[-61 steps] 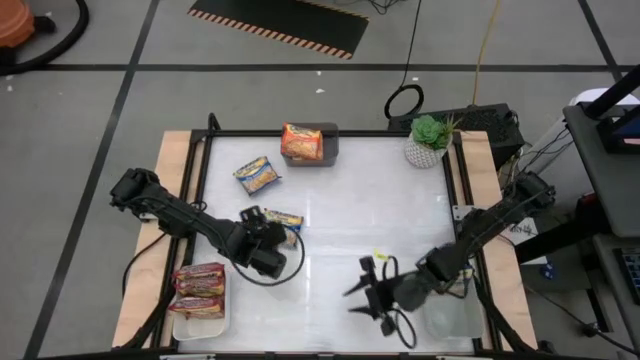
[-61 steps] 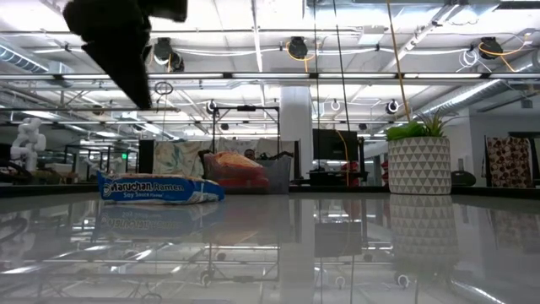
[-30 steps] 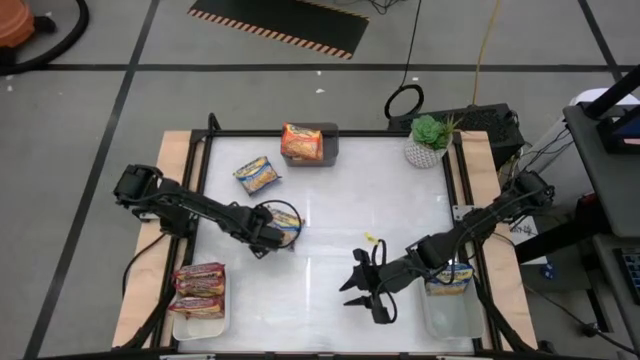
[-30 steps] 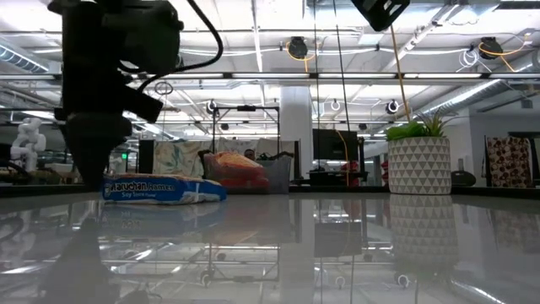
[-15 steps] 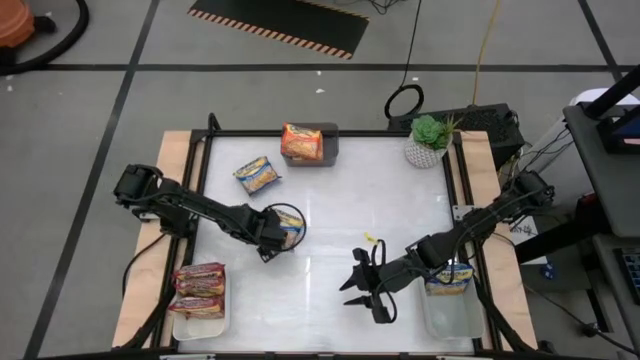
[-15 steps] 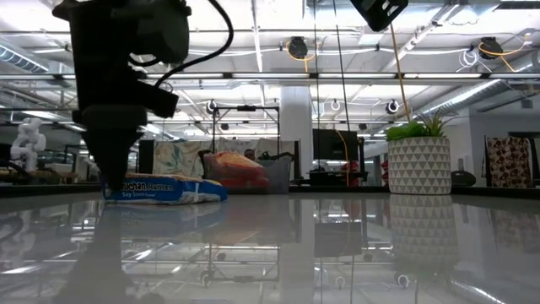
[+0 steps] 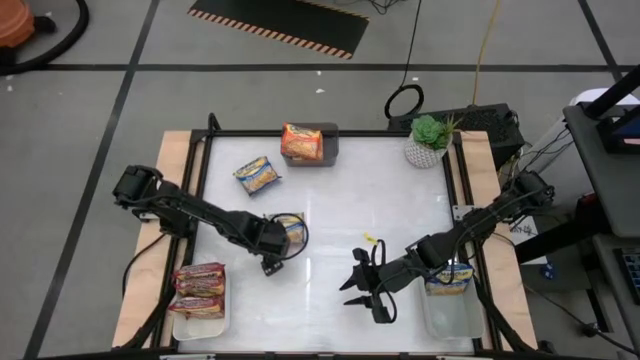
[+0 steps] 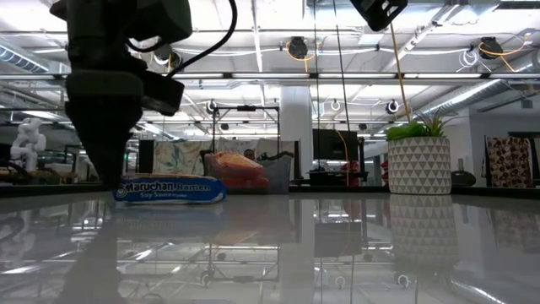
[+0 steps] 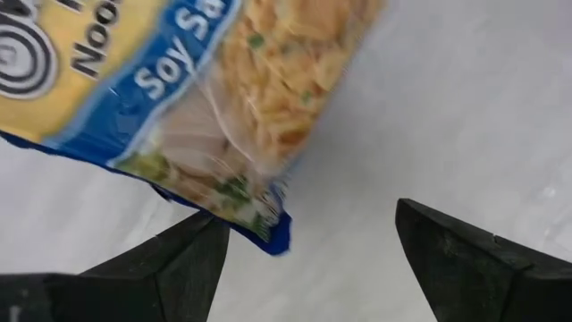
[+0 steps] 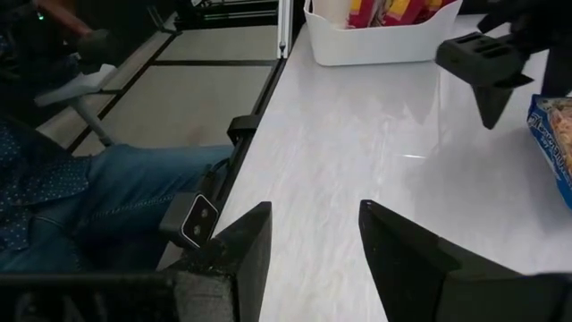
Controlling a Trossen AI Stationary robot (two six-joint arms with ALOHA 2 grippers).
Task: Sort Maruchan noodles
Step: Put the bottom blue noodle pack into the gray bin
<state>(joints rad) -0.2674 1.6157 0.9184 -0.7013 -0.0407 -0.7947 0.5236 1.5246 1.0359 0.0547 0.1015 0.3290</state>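
A blue-and-yellow noodle packet [image 7: 292,230] lies flat on the white table; its blue corner [image 9: 268,234] shows in the left wrist view. My left gripper [image 7: 272,262] points down at that packet's near end, open, the corner between its fingers and close to one of them. A second blue-and-yellow packet [image 7: 258,175] lies farther back. An orange packet [image 7: 302,142] sits in the grey bin. Red packets [image 7: 200,288] fill the near-left white tray. My right gripper [image 7: 358,290] hangs open over the table's near middle, holding nothing. My left gripper stands open over the packet's near corner [image 9: 268,234], fingers pointing down. One finger [image 9: 179,264] is right beside that corner. Whether it touches the packet I cannot tell. The packet lies flat on the table.
A white tray [image 7: 440,318] at the near right holds one blue-and-yellow packet [image 7: 450,278]. A potted plant [image 7: 428,142] stands at the far right corner. A seated person's legs [image 10: 98,206] show beyond the table's edge. Bare table lies between the two grippers.
My left gripper has gone toward the table's near edge along the blue-and-yellow packet, and has tipped and rolled until it points straight down at the packet's near end. It stays open.
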